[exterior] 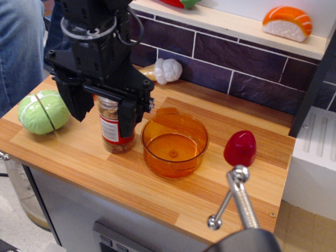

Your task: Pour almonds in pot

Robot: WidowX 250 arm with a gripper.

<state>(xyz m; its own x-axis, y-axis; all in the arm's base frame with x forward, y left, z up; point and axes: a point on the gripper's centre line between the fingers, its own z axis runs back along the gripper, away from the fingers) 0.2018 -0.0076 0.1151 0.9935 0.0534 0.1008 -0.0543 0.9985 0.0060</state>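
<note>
The clear jar (116, 137) with a red-and-white label stands upright on the wooden counter, just left of the pot. Tan almonds (110, 111) show through it above and below the label. My black gripper (102, 127) comes down from above, one finger on each side of the jar, and is open. The jar's top is hidden behind the gripper body. The orange translucent pot (157, 153) sits at the counter's middle, upright and empty, almost touching the jar.
A green cabbage toy (43, 111) lies at the counter's left end. A white-topped ice cream cone toy (168, 70) sits by the back wall. A red egg-shaped toy (240, 148) stands right of the pot, with a metal rod (239, 197) in front. A person in jeans (21, 47) stands at left.
</note>
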